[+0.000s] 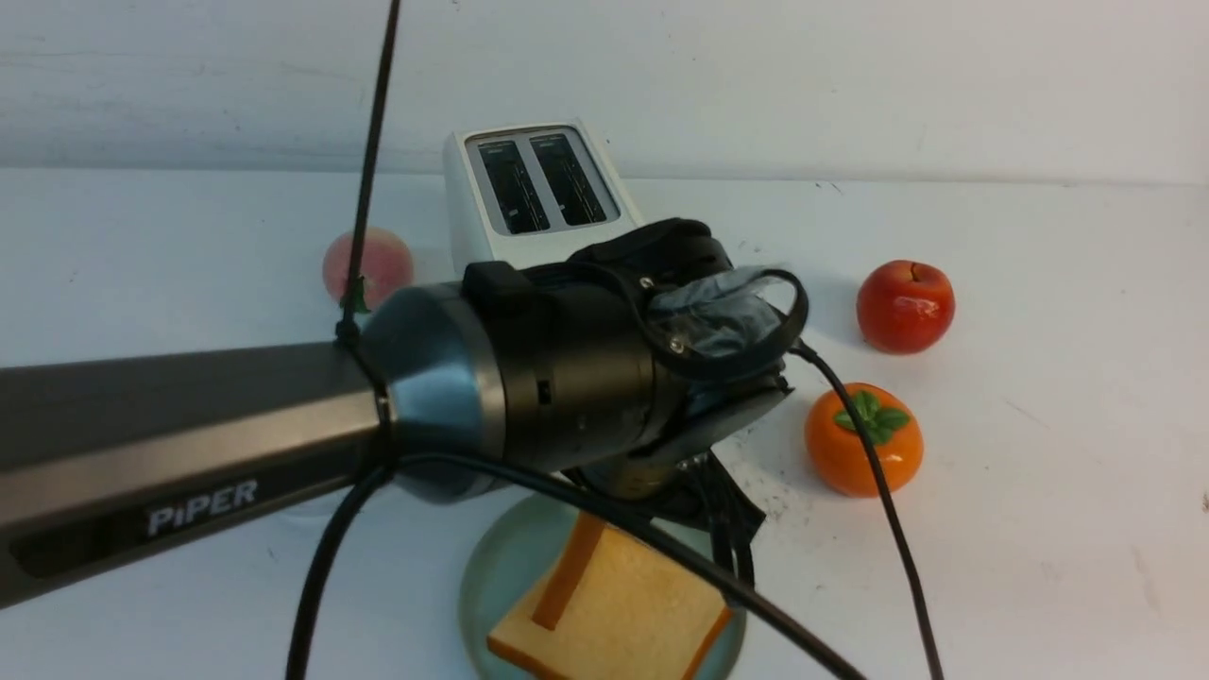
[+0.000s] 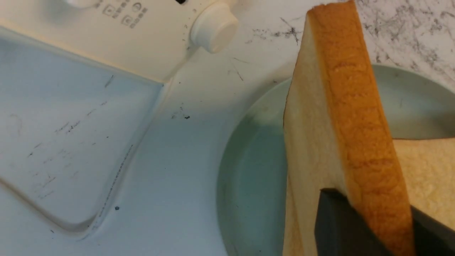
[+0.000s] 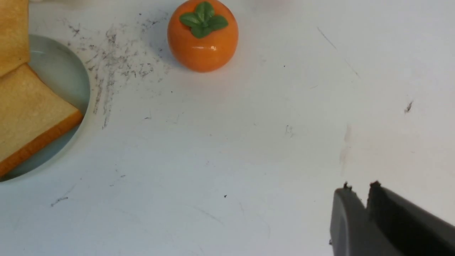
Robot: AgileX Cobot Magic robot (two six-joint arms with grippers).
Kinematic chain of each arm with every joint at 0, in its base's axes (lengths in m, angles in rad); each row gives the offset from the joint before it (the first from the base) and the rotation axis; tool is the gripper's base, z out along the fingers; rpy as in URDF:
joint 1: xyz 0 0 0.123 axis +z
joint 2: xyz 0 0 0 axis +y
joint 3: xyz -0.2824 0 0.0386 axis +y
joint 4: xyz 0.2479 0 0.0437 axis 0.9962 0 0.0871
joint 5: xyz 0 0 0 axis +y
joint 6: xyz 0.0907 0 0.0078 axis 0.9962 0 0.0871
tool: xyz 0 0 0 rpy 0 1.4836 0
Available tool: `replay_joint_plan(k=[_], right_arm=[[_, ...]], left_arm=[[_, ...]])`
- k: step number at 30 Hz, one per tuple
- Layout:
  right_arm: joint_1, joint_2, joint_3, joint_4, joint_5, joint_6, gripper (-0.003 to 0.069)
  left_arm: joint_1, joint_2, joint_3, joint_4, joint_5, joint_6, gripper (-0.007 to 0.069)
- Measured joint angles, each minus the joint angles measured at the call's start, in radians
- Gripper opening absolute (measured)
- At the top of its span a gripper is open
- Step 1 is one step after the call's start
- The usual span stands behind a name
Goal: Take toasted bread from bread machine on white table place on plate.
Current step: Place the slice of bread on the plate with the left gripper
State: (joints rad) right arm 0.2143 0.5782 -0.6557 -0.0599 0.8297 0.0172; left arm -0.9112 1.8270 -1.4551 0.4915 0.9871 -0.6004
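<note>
Setup: white table [image 1: 1039, 529], scuffed, with dark speckling near the plate [image 1: 501, 567]. The bread machine [image 1: 534, 189], a white two-slot toaster, stands at the far side of the table with both slots showing dark. Its round knob [image 2: 214, 28] faces the plate.

Left arm [image 1: 189, 444]: reaches across the front view from the left, wrist over the plate. Left gripper [image 2: 373, 213]: dark fingers [image 2: 334, 227] clamped on either face of the upright toast slice [image 2: 341, 117], near one end. The slice is held on edge, orange crust toward the wrist camera, tilted, above the pale blue-green plate. In the front view its lower end comes down to the flat toast slice [image 1: 623, 614]; contact cannot be confirmed.

Flat toast slice: lies face-up in the plate, one corner reaching the rim. Both slices are over the plate, which sits just in front of the toaster.

Right gripper [image 3: 359, 188]: not in the front view. Its wrist camera shows the two fingers drawn nearly together with only a thin slit between the tips and nothing in it. It hangs over bare table to the right of the plate, well apart from it.

Other items on the table:
- A persimmon [image 1: 862, 439] to the right of the plate, near the speckled patch.
- A red apple [image 1: 905, 305] just behind the persimmon.
- A peach [image 1: 368, 267] left of the toaster, partly behind a black cable [image 1: 370, 151].
</note>
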Motion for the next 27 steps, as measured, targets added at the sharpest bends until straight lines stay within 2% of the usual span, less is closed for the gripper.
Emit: replay_joint_plan(k=[9, 17, 21, 27], right_arm=[[0.000, 0.000, 0.000, 0.004, 0.001, 0.000, 0.0096], [0.000, 0.000, 0.000, 0.004, 0.002, 0.000, 0.0102], [0.000, 0.000, 0.000, 0.004, 0.002, 0.000, 0.0106], [0.000, 0.000, 0.000, 0.004, 0.003, 0.000, 0.0111]], left_arm=[[0.000, 0.001, -0.001, 0.002, 0.000, 0.013, 0.0088], [0.000, 0.001, -0.001, 0.002, 0.010, 0.019, 0.0126], [0.000, 0.001, -0.001, 0.067, 0.059, 0.019, 0.0095], [0.000, -0.041, -0.001, 0.176, 0.133, 0.016, 0.0094]])
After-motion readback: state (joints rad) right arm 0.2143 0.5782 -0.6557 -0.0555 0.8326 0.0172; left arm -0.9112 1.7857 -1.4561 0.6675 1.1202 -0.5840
